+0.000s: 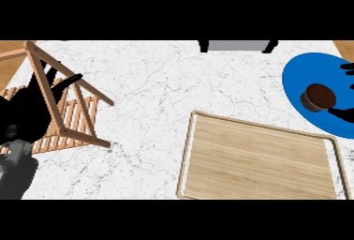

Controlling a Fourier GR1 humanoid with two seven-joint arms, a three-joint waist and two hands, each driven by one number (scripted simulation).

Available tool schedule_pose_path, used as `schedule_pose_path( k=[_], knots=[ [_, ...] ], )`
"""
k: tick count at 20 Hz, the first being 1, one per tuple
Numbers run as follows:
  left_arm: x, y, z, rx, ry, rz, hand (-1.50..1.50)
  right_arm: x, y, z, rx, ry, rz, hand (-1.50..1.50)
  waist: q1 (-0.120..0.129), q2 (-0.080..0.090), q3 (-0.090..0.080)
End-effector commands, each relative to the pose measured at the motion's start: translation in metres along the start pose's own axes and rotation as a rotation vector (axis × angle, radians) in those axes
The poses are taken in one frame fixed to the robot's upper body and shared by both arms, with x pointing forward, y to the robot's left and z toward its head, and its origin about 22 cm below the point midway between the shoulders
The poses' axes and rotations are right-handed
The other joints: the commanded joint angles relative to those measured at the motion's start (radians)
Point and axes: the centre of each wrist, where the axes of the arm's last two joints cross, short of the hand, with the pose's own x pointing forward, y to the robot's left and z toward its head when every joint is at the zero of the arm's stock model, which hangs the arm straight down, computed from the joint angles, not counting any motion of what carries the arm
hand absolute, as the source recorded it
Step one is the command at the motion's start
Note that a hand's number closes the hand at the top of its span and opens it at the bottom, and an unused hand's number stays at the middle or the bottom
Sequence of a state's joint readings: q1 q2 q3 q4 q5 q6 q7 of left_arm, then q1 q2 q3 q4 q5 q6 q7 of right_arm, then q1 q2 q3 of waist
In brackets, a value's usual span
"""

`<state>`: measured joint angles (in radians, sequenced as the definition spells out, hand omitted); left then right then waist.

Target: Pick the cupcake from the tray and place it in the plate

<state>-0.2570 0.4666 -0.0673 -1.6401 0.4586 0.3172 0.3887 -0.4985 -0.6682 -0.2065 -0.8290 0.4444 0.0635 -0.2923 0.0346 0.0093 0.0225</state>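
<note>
Cupcake (319, 97) sits on the blue plate (304, 79) at the view's right edge — dark brown top, grey wrapper, upright. The wooden tray (256, 164) lies just below and left of the plate, its top right corner near the plate's rim.

My right hand (348, 114) shows only as black fingertips at the right edge: one above the cupcake, one below it, spread apart and clear of it, so nothing is pinched.

My left hand (24, 115) is at the far left, over a wooden rack (72, 117) that stands on the white marble counter (159, 89) — fingers up and relaxed, one dark finger lying across a slat. Grey forearm below it.
</note>
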Motion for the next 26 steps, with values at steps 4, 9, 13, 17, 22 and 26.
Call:
schedule_pose_path(
  k=[4,9,13,17,22,26],
  knots=[
    [-0.059,-0.011,0.01,-0.081,0.015,-0.168,0.0,-0.006,-0.013,-0.008,-0.12,-0.22,-0.116,-1.5,-0.015,0.009,-0.019],
    [-0.055,-0.002,0.007,-0.058,0.041,-0.204,0.0,0.008,-0.014,-0.022,-0.128,-0.407,-0.397,-1.5,-0.024,0.004,-0.02],
    [-0.056,0.006,0.013,-0.057,0.045,-0.198,0.0,-0.005,-0.036,-0.019,-0.13,-0.274,-0.559,-1.5,-0.027,-0.004,-0.023],
    [-0.056,0.004,0.002,-0.05,0.025,-0.184,0.0,-0.018,-0.035,-0.015,0.042,-0.222,-0.719,-1.5,-0.042,0.003,-0.023],
    [-0.072,0.0,0.009,-0.052,0.017,-0.209,0.0,-0.038,-0.053,-0.001,0.056,-0.199,-0.761,-1.5,-0.029,0.003,-0.022],
    [-0.082,0.01,0.006,-0.039,0.015,-0.202,0.0,-0.056,-0.064,0.016,0.007,-0.229,-0.742,-1.5,-0.028,0.008,-0.021]
  ],
)
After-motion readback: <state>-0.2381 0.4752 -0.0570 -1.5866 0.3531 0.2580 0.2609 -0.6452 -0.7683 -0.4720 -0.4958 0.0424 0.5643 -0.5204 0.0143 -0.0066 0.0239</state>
